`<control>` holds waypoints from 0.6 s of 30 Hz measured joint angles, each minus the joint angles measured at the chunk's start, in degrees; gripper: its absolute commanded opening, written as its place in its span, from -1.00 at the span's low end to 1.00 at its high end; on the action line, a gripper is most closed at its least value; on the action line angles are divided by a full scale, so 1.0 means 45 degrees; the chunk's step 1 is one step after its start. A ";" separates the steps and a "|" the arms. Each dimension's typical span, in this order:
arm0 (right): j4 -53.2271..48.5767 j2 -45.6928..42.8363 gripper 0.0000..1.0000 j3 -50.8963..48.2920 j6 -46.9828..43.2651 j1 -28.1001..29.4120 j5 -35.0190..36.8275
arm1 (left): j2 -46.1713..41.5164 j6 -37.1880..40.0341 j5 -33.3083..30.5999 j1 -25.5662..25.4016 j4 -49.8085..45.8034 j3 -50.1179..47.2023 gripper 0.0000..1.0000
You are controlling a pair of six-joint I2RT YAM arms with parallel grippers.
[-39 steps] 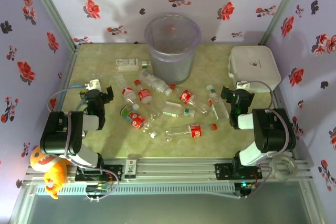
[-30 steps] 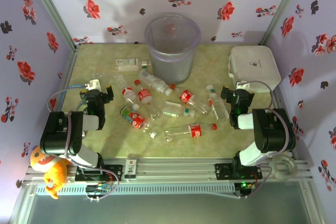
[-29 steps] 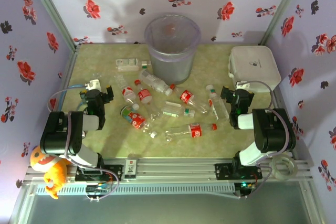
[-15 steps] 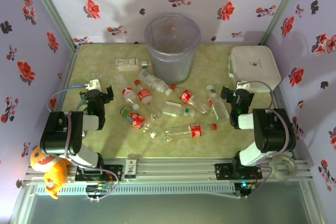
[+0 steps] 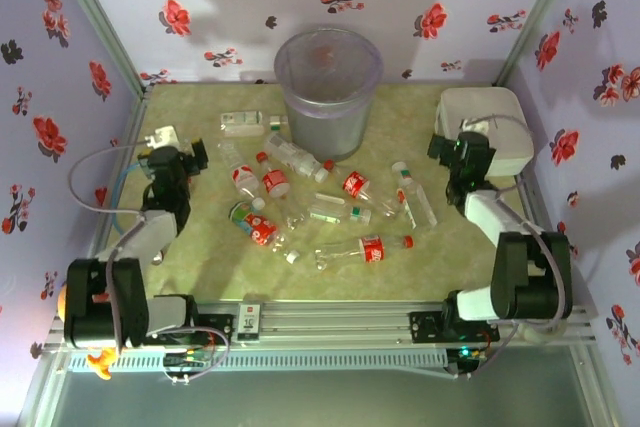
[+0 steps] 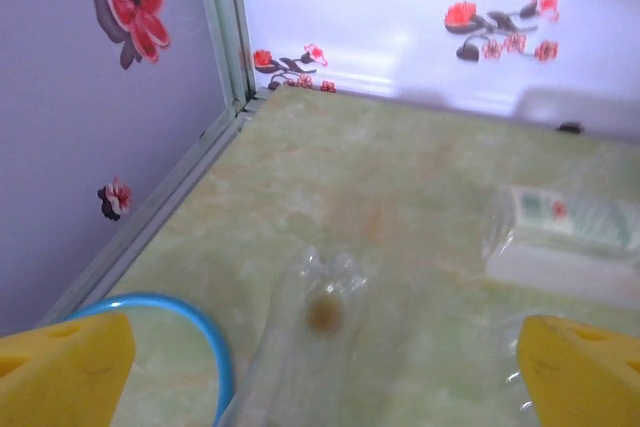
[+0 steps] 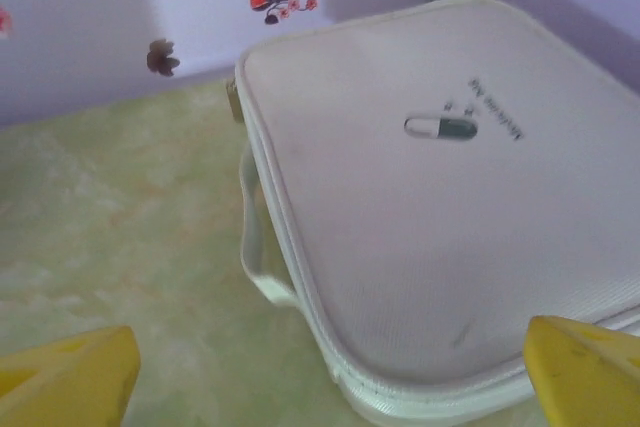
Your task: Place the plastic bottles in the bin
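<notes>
Left claw and right claw stood wide open, holding nothing.
The left claw hung by the table's left edge, a clear bottle lying on the table below the gap between its fingers. The right claw hovered at the white box in the far right corner. The plastic bottles lay scattered mid-table, just short of the bin standing at the far edge.

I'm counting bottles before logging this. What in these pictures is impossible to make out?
Top view: bin, inside too hazy to tell its contents.
Left wrist: nearest bottle, blurred and cut off by the bottom edge.
Right wrist: print on the white box, too small to read.
</notes>
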 measured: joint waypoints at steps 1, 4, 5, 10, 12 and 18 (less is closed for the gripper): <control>-0.1166 -0.0136 0.99 0.0753 0.0175 0.0024 0.0015 | -0.0136 -0.0476 0.0058 -0.0005 -0.1146 0.0928 0.93; -0.4425 -0.0510 0.97 0.2331 0.0578 0.0228 -0.0044 | -0.0151 -0.1622 0.0675 -0.0165 -0.3706 0.3313 0.88; -0.5411 -0.0631 0.96 0.2623 0.0680 0.0355 -0.0131 | -0.0151 -0.1923 0.0913 -0.0272 -0.4299 0.3886 0.87; -0.9534 -0.0850 0.94 0.2977 0.0933 0.1622 -0.1039 | 0.0335 -0.3351 0.2929 -0.1253 -0.6819 0.6445 0.81; -1.0666 -0.0627 0.94 0.3002 0.0923 0.2157 -0.1457 | 0.0748 -0.3832 0.3920 -0.1598 -0.7247 0.7087 0.80; -1.2191 0.0544 0.94 0.3065 0.0903 0.2501 -0.2365 | 0.2093 -0.5207 0.6615 -0.2803 -0.7155 0.8199 0.81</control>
